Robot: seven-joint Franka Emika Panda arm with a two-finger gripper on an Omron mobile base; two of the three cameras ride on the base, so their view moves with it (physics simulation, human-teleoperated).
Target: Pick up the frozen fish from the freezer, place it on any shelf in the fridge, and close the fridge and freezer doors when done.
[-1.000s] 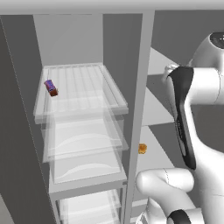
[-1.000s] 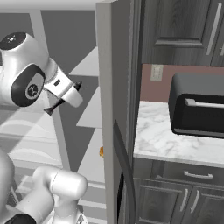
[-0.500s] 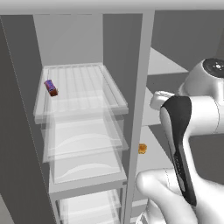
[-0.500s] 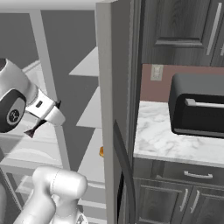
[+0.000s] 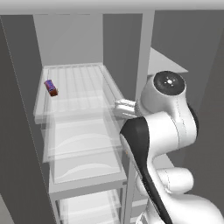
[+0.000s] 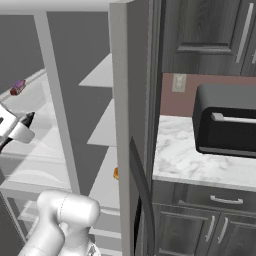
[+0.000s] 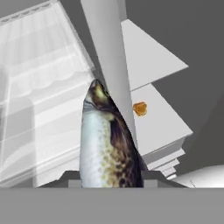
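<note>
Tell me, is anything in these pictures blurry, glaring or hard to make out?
Hand view: the frozen fish is huge and close, soft-edged, held in the shut gripper. Left base view: the clear glass shelf looks washed-out, layers blending. Right base view: flat even light, the small orange lump just a smudge.

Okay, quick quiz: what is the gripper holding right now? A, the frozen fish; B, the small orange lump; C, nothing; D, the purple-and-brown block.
A: in the hand view the frozen fish rises from between the fingers of the gripper, head pointing away.
</note>
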